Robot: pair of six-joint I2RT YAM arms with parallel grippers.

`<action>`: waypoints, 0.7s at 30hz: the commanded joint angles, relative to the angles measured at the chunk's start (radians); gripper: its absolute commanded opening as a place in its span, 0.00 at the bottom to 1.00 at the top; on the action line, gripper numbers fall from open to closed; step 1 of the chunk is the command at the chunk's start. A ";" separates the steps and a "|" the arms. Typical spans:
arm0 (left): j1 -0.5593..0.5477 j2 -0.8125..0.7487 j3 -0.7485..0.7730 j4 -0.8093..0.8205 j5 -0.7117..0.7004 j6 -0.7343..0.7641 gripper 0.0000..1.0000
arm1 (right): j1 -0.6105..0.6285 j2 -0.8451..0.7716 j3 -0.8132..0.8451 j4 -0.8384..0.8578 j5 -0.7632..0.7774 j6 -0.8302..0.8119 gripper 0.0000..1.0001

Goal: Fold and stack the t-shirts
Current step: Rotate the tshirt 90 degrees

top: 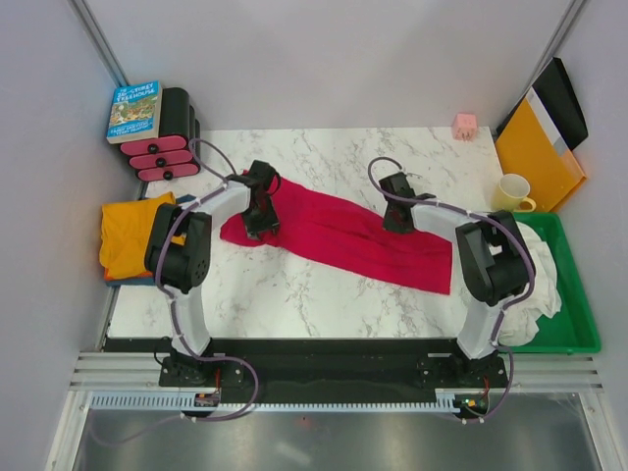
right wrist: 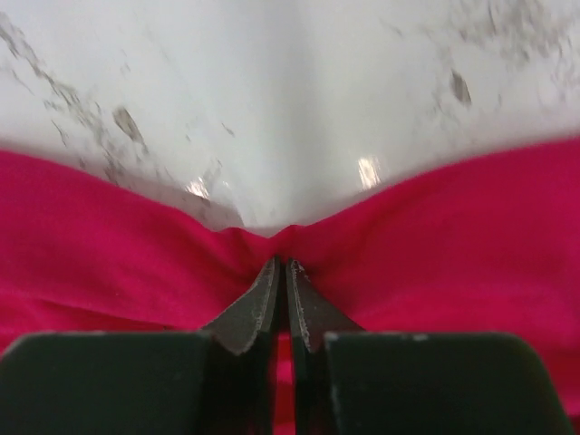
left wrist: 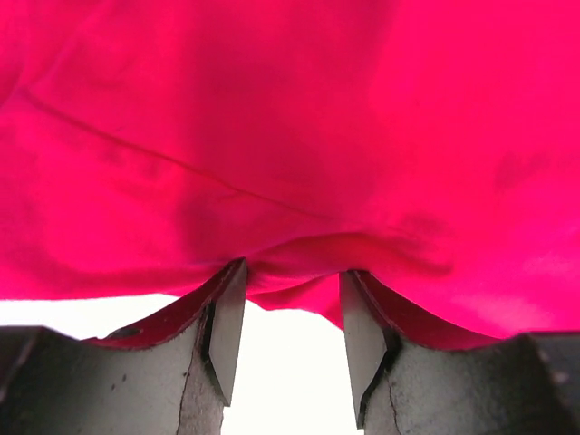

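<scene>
1. top external: the crimson red t-shirt [top: 334,235] lies spread on the table [top: 294,304]. its long axis runs slantwise from far-left to near-right. the left gripper [top: 260,218] sits at the shirt's left end and the right gripper [top: 397,216] on its far edge, right of the middle, so each arm has its own part and neither reaches across. the coming fold, i judge, turns on carrying that far edge across the long axis toward the near one. counted: one red shirt; one orange t-shirt [top: 128,235] at the table's left edge, well apart; one dark blue t-shirt [top: 118,279], only a sliver under the orange; two grippers.
2. left wrist: the left gripper's fingers [left wrist: 227,326] stand narrowly apart. red cloth drapes over both tips and a small fold bulges into the gap, with bright table below; nothing is clamped.
3. right wrist: the right gripper [right wrist: 283,299] is pinched tight on the red shirt's edge, which puckers at the tips. bare marble lies just beyond.
</scene>
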 commanded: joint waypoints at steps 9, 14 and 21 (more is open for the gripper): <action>0.018 0.505 0.792 -0.218 0.060 0.158 0.55 | 0.197 -0.286 -0.334 -0.161 -0.090 0.152 0.12; 0.013 0.653 1.066 -0.266 0.157 0.192 0.56 | 0.314 -0.303 -0.367 -0.157 -0.149 0.224 0.12; 0.013 0.669 1.182 -0.241 0.173 0.209 0.63 | 0.380 -0.346 -0.296 -0.202 -0.076 0.206 0.14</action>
